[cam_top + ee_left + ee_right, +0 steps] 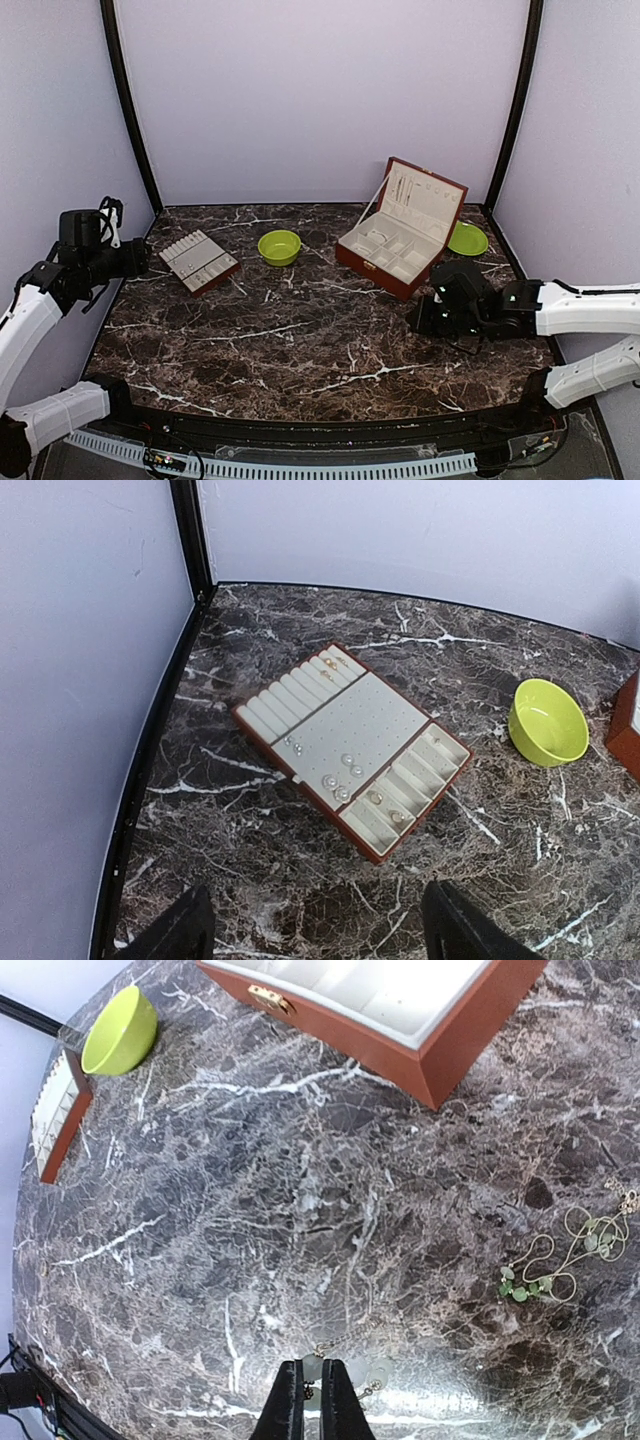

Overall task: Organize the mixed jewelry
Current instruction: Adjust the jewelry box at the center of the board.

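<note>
In the right wrist view my right gripper (312,1368) is shut on a thin silvery chain with pale round beads (350,1345), low over the marble. A second fine chain with green beads (545,1272) lies loose on the marble to the right of it. My left gripper (315,905) is open and empty, hovering short of the red-brown tray (350,742). Several tiny silvery earrings (340,785) sit on the tray's cream lining. In the top view the right gripper (428,316) is just in front of the open jewelry box (398,240).
A lime-green bowl (279,247) stands between the tray (198,261) and the box. A lime-green plate (467,238) lies right of the box. The box lid stands upright. Black frame posts and pale walls close in the table.
</note>
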`<state>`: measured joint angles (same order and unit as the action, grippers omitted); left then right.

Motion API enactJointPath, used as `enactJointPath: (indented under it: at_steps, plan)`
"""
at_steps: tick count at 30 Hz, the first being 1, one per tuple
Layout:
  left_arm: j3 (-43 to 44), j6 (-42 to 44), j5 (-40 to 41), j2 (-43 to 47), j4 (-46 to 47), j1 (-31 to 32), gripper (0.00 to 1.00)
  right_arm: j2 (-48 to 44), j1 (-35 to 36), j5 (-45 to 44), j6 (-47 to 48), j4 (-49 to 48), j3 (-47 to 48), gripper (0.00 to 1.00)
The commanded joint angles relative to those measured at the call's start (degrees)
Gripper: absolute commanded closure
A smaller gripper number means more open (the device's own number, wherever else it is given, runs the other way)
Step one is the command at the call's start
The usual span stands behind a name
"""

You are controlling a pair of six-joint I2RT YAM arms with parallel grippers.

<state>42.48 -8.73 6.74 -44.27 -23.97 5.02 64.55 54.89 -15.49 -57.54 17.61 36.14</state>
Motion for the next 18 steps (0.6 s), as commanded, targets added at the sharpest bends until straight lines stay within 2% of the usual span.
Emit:
enactJointPath:
  at_steps: [1,9,18]
  plan:
    - [0.02,0.63,2.25,-2.21,-0.38,-0.26,0.25,-0.51,-0.99,-2.32,1.34,1.66,4.08,1.00]
    - [-0.18,0.65,3.16,-1.82,-0.87,-0.25,0.22,1.35,-4.00,-1.68,5.11,0.02,8.41,1.00]
    - [-0.12,0.70,3.60,-2.04,-0.69,-0.23,0.21,6.72,-11.38,0.69,13.45,-1.03,16.53,1.00]
